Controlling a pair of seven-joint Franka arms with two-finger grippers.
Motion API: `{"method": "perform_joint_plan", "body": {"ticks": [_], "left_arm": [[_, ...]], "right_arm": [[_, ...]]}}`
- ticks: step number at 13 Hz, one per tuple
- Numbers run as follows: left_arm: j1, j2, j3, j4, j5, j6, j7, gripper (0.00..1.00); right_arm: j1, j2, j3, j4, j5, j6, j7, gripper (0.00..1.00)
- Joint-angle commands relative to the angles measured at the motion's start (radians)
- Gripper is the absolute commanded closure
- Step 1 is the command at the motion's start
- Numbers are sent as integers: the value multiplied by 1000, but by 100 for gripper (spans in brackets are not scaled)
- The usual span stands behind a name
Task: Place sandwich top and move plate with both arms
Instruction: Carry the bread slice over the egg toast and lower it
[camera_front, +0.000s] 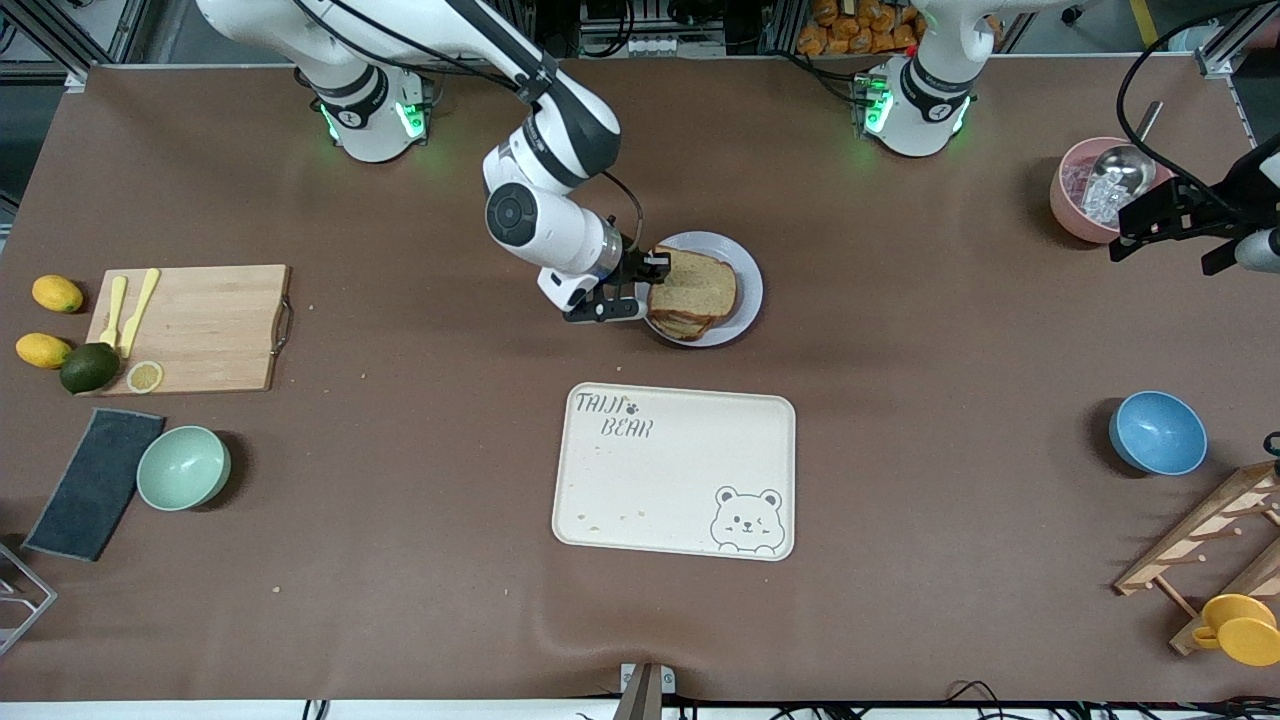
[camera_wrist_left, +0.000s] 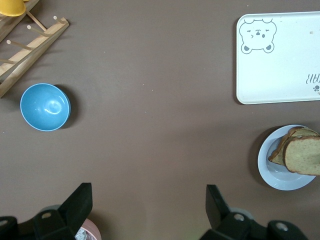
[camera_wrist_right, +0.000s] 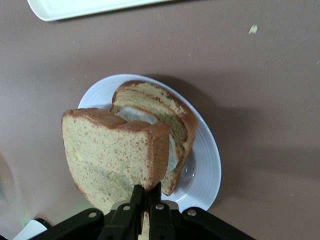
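Light-brown sandwich top (camera_wrist_right: 112, 155) pinched by its edge in my right gripper (camera_wrist_right: 145, 197), hanging over the egg slice (camera_wrist_right: 160, 117) on the lavender plate (camera_front: 745, 290). Not released yet. My left gripper (camera_wrist_left: 147, 205) waits spread over the pink bowl (camera_front: 1075, 215). Plate move still to do.

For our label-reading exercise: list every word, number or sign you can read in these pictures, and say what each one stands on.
"TAIJI BEAR", with a paw print after the first word: printed on the cream tray, which also carries a bear-face drawing.
Nothing else can be read.
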Motion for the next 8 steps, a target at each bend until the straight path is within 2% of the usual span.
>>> {"method": "perform_joint_plan", "body": {"ticks": [1,3,4,6,7,8], "left_arm": [[4,-2,-1,-1,-15,8,11,0],[4,-2,-1,-2,-15,8,10,0],[4,0,-1,-4,-15,8,11,0],[4,-2,-1,-4,-15,8,10,0],[4,0,-1,-4,-15,8,11,0],[4,0,-1,-4,-15,8,11,0]], "right_arm": [[-4,11,19,-23,15,51,19,100],[-4,30,21,-21,15,72,28,100],[-4,41,21,-15,15,79,47,97],[-6,50,21,-7,15,77,86,37],[-6,50,21,-4,15,76,111,20],[-7,50,22,2,15,72,122,14]]}}
